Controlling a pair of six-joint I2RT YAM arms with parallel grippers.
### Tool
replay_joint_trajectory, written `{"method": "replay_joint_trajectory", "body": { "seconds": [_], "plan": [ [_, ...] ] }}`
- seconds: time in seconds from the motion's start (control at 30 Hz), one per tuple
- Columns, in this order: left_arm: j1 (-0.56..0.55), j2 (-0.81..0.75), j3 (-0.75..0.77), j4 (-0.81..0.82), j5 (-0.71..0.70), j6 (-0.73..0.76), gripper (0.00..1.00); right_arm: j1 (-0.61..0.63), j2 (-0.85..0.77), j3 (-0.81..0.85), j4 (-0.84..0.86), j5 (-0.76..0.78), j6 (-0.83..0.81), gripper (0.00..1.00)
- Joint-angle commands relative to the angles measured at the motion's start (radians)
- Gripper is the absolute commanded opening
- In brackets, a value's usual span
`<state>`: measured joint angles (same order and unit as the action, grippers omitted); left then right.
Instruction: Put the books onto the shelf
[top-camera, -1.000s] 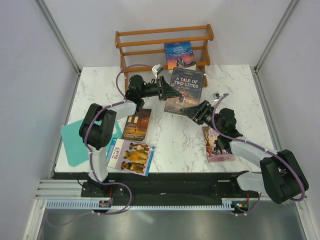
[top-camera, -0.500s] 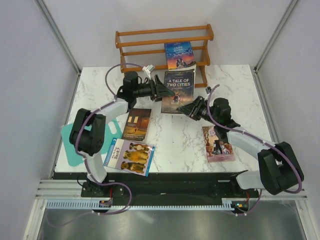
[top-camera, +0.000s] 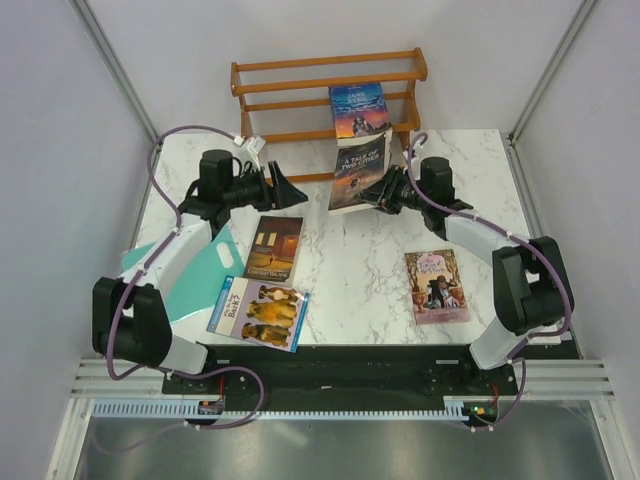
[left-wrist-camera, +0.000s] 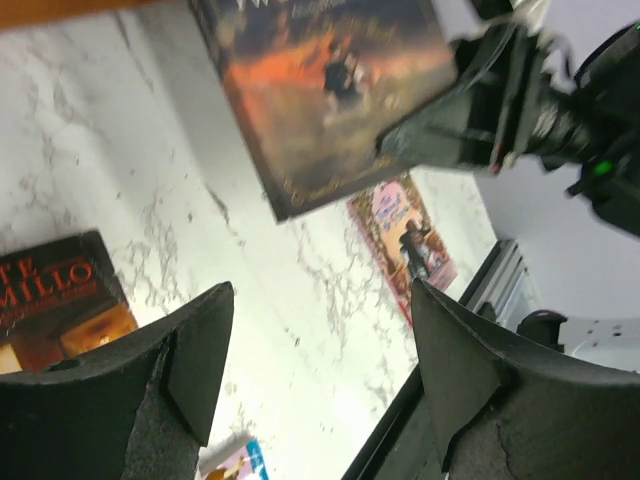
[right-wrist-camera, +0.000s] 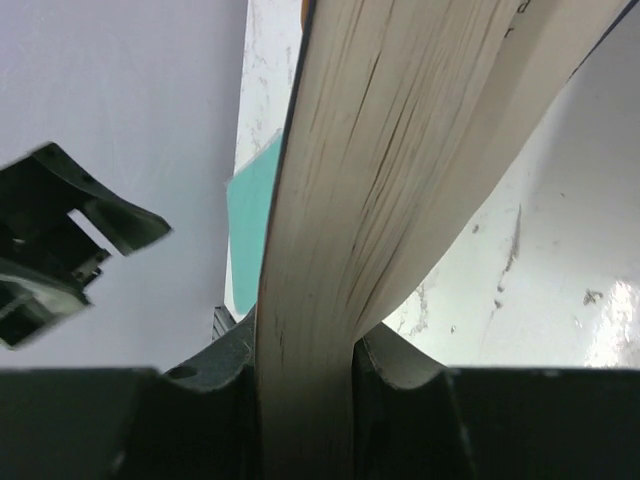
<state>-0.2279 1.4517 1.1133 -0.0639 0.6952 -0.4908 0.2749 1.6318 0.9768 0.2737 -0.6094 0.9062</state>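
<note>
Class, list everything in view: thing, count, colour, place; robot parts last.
shelf: one, orange-brown, table's far edge
Jane Eyre: one, blue, leaning on shelf, right part
Tale of Two Cities: one, dark, tilted up before shelf
brown book: one, brown-orange, flat, centre-left
dogs book: one, blue-white, flat, near left
pink book: one, pink, flat, near right
board: one, teal, left edge
table: one, white marble
left fingers: two, black, open, empty
right fingers: two, black, shut on Tale of Two Cities

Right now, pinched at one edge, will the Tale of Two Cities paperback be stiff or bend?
Probably floppy: the Tale of Two Cities paperback curves above the right claw. Likely light: one edge pinch holds it up.
</note>
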Motion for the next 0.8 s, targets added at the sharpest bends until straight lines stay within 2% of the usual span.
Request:
{"method": "replay_joint_trajectory", "body": {
  "seconds": [0.0, 0.2, 0.5, 0.77],
  "plan": [
    [-0.005, -0.04, -0.061, -0.123, -0.056, 0.148, 0.78, 0.001, -0.003, 0.203, 0.111, -0.13, -0.047, 0.01],
    [-0.002, -0.056, -0.095, -0.168, -0.077, 0.196, 0.78, 0.003, -0.004, 0.208, 0.166, -0.207, 0.052, 0.01],
    [-0.002, -0.047, -0.086, -0.174, -0.098, 0.216, 0.78, 0.003, -0.056, 0.195, 0.121, -0.253, 0.036, 0.01],
    [-0.004, -0.05, -0.101, -0.189, -0.112, 0.233, 0.78, 0.001, 0.02, 0.316, 0.174, -0.28, 0.069, 0.01]
  ]
}}
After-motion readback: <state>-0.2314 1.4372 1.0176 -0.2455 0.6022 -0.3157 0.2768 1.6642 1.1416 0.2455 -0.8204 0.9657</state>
